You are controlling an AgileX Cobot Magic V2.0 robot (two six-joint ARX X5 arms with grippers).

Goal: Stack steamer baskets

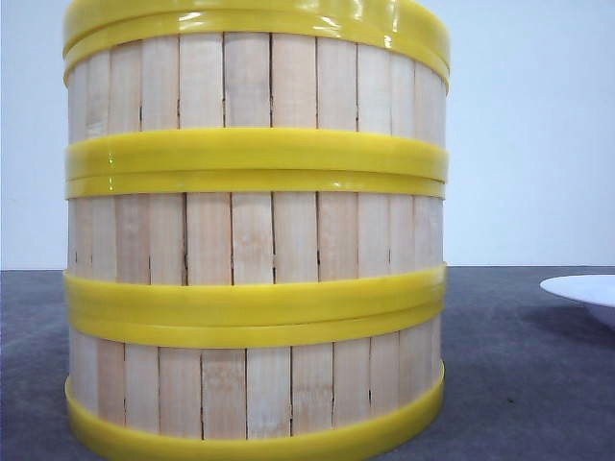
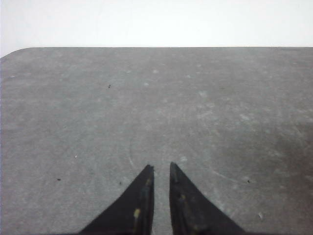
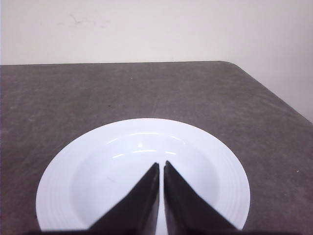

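- Just under the right gripper (image 3: 161,164) lay a white plate (image 3: 73,181), and the two black fingers (image 3: 139,200) were pressed almost together with only a thin line between them. They held nothing.
- Past the plate, away from that gripper, the grey table (image 3: 146,88) ran on to a pale wall.
- Under the left gripper (image 2: 161,166) was only bare grey table (image 2: 146,98). Its two black fingers (image 2: 132,210) stood close, with a small gap between the tips, and they held nothing too.
- Neither wrist view showed the steamer baskets (image 1: 255,240), so I cannot tell how far they were from either gripper.
- The front view showed the three baskets stacked in one straight tower, very near the camera, with yellow bands where they met.
- The tower stood on the table, and the plate's rim (image 1: 581,288) peeked in well apart from it, on the right arm's side.
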